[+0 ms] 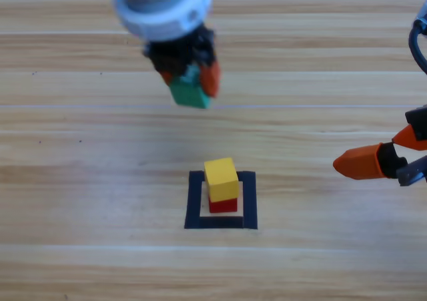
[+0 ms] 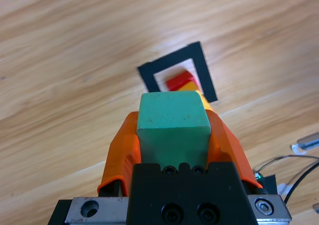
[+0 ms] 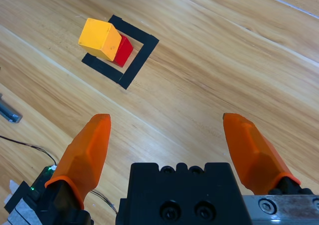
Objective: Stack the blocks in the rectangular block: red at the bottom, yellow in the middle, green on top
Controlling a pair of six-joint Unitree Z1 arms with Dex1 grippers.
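1. Done so far, judging by how things lie: red cube [image 1: 223, 205] sits inside the black tape square [image 1: 195, 201], lower centre of the high view, w/ yellow cube [image 1: 221, 179] on top of it. Two of three levels are up.
2. Yellow looks shifted a bit toward the upper left of red in the high view, not perfectly flush; right wrist view shows the same small overhang [image 3: 99, 38] over red [image 3: 123, 50]. Stack stands inside the tape [image 3: 142, 55], closer to its lower side.
3. Left: green cube [image 1: 190, 93] only. It's in the air, upper centre of the high view, clamped betw. the orange jaws of the left gripper [image 1: 189, 81], well apart from the stack.
4. Left wrist view: green cube [image 2: 173, 122] fills the centre, left gripper [image 2: 173, 135] jaws tight on both its sides; tape square [image 2: 207, 75] lies beyond it, upper centre.
5. Right gripper [image 1: 373, 162] waits at the right edge of the high view, jaws wide apart and empty (right wrist view [image 3: 169, 150]).
6. Remaining, my est.: carry green over the stack, lower it onto yellow, let go.
7. Hard to see:
   - left wrist view: green cube hides most of the stack; only slivers of red [image 2: 179, 80] and yellow [image 2: 192, 87] show.
   - high view: left arm cut off at top edge; right arm mostly out of frame.
   - height of green above the table: can't tell.
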